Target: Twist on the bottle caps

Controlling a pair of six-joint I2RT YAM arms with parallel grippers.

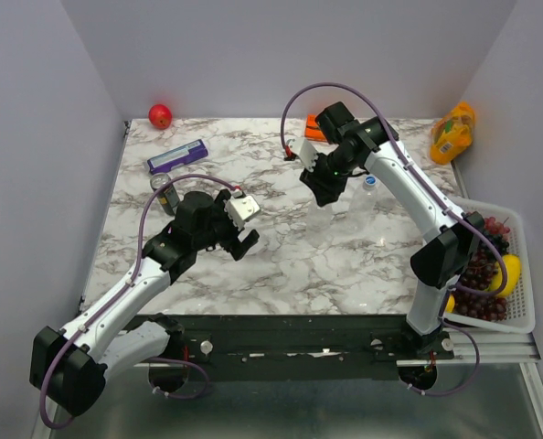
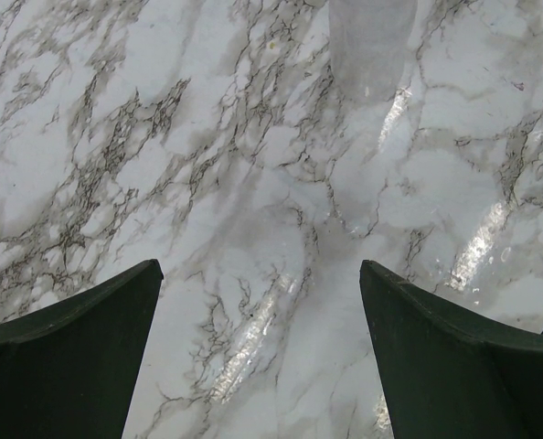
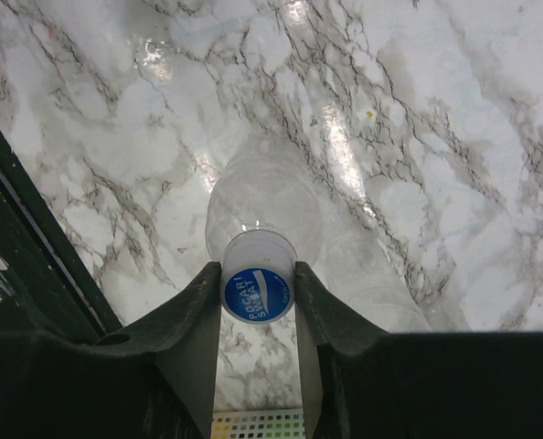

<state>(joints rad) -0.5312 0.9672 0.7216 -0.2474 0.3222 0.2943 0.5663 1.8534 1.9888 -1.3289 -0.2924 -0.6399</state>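
Blue plastic sits between my right fingers. My right gripper [image 3: 256,274] is narrowed onto a bottle cap [image 3: 257,293], with one finger on each side of its rim and the printed top facing the wrist camera. The cap rests on the neck of a clear bottle [image 3: 262,206], which stands upright on the marble table [image 3: 454,110], right of the middle and toward the far side. I cannot tell whether the cap is threaded on or only sitting on the neck. Just right of that bottle is a second see-through bottle.

My left gripper [image 1: 250,224] hovers over the left-middle of the table, well apart from the right one. Its fingers [image 2: 79,366] are spread wide and hold nothing; only bare marble shows between them. Ahead of them, at the far edge of the left wrist view, stands a clear bottle wall [image 2: 372,46], apart from the fingers. I cannot tell which bottle it belongs to.

A second cap [image 1: 369,180] shows just right of my right wrist.

A dark can [image 1: 162,186] stands just left of my left arm, with a purple box [image 1: 177,156] farther back. A red apple [image 1: 160,115] sits at the far left corner. An orange packet [image 1: 452,133] lies at the far right, and a white basket [image 1: 526,274] on the right holds grapes [image 1: 480,270].
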